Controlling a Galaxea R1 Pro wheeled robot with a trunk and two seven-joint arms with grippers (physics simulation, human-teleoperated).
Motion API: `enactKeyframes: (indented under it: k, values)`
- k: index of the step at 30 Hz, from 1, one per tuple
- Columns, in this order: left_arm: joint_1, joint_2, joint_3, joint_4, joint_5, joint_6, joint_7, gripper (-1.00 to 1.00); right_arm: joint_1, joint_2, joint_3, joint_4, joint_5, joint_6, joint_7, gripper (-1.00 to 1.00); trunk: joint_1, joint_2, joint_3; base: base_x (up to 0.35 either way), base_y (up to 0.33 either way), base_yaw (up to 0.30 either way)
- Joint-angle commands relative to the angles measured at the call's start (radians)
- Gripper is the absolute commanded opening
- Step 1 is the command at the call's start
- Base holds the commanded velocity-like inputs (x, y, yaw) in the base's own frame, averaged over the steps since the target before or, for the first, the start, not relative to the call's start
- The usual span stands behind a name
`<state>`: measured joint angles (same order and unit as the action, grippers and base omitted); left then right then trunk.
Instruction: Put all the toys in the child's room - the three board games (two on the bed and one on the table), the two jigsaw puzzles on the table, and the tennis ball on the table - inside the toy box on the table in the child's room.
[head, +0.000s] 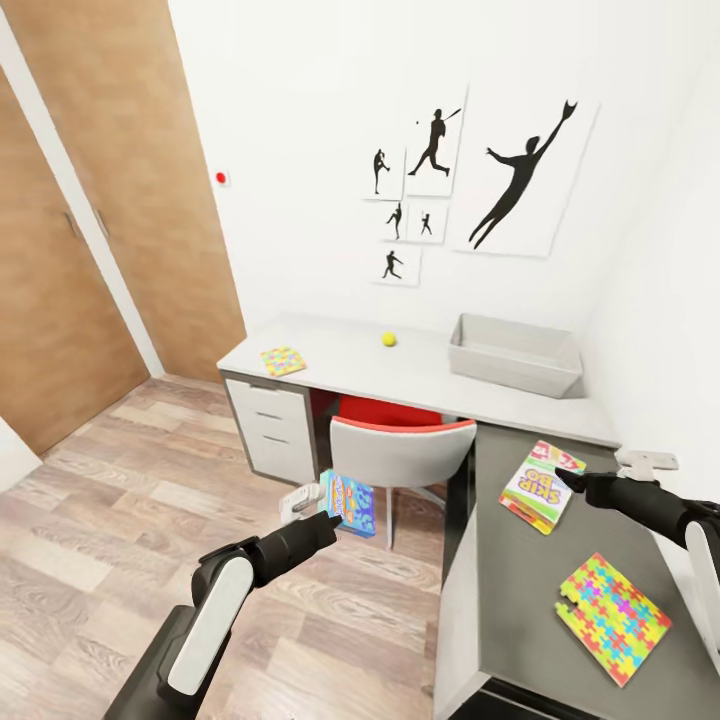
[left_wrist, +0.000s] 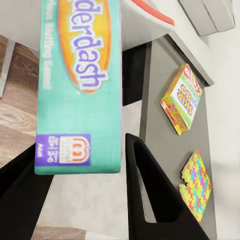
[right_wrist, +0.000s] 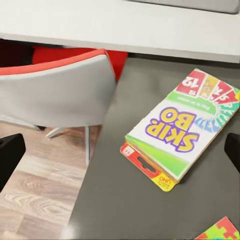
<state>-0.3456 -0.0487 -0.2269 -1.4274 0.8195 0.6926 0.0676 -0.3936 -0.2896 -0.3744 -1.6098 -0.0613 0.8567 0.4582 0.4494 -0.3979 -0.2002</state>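
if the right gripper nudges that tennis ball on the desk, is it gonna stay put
Probably not. The tennis ball is round and sits alone on the smooth desk, so it would likely roll. Nothing near it stands as a stop; the toy box is well apart.

Plenty of open table (head: 420, 375) between the ball (head: 389, 339) and the toy box (head: 515, 353), bin's open on top. Dark section has bare room around the Skip-Bo box (head: 541, 487) and puzzle (head: 611, 617). Chair (head: 402, 448) blocks the gap under the table.

The left tool (left_wrist: 82, 200) grips a teal game box (left_wrist: 80, 85) over the floor left of the dark desk section (left_wrist: 160, 135) bearing the Skip-Bo box (left_wrist: 182, 97) and a puzzle sheet (left_wrist: 196, 186).
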Motion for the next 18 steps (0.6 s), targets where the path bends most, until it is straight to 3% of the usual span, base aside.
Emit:
enactKeyframes:
  k: [1, 18]
  values:
    - [-0.001, 0.000, 0.000, -0.001, 0.010, 0.004, 0.007, -1.00, -0.001, 0.000, -0.001, -0.001, -0.007, 0.007, 0.000, 1.00, 0.001, -0.002, -0.002, 0.001, 0.000, 0.287]
    - [-0.001, 0.000, 0.000, -0.001, 0.012, 0.004, 0.006, -1.00, -0.001, -0.001, -0.003, -0.001, -0.006, 0.007, 0.000, 1.00, 0.001, -0.002, -0.002, 0.000, 0.000, 0.297]
